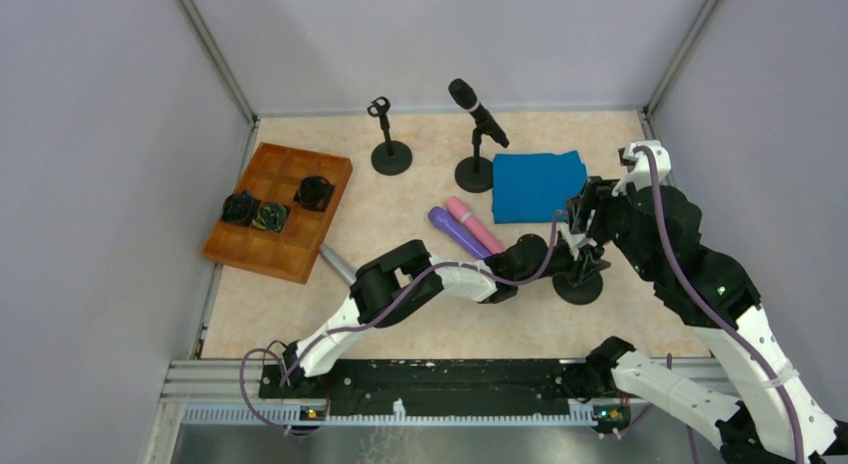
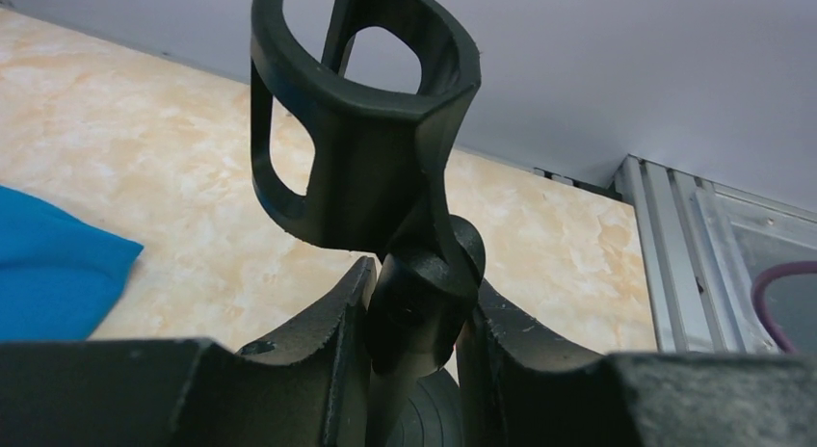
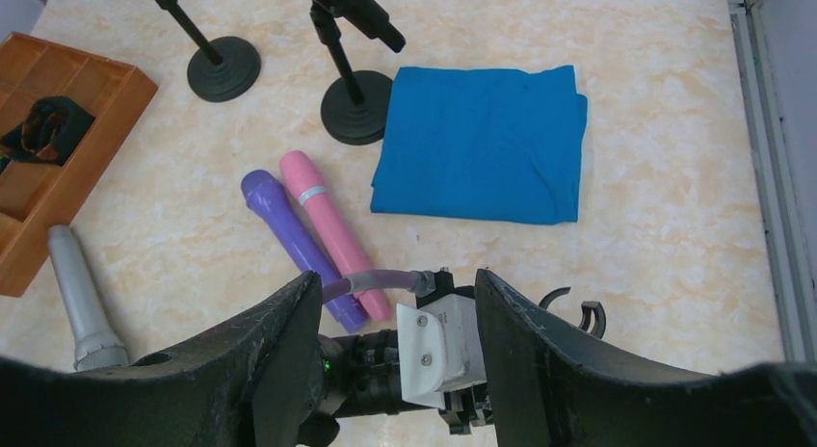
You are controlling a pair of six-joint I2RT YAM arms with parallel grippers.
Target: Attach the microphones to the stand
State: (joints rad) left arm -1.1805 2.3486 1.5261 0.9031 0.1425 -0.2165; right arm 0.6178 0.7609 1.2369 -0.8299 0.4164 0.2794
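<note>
My left gripper [image 1: 568,256] [image 2: 416,274] is shut on the neck of a black stand [image 1: 578,287], just below its empty clip [image 2: 366,129] [image 3: 573,312]. My right gripper [image 1: 583,219] [image 3: 397,276] hangs open above the left wrist, holding nothing. A purple microphone [image 1: 455,231] [image 3: 289,235] and a pink microphone [image 1: 474,224] [image 3: 323,216] lie side by side on the table. The silver-grey microphone [image 1: 336,262] [image 3: 82,293] lies by the tray, partly hidden by my left arm. The black microphone [image 1: 477,106] [image 3: 361,13] sits clipped in the middle back stand [image 1: 474,174].
A folded blue cloth [image 1: 538,184] [image 3: 482,144] lies behind the held stand. An empty stand [image 1: 390,156] [image 3: 224,66] is at the back left. A wooden compartment tray [image 1: 300,252] with dark bundles lies at the left. Grey walls enclose three sides.
</note>
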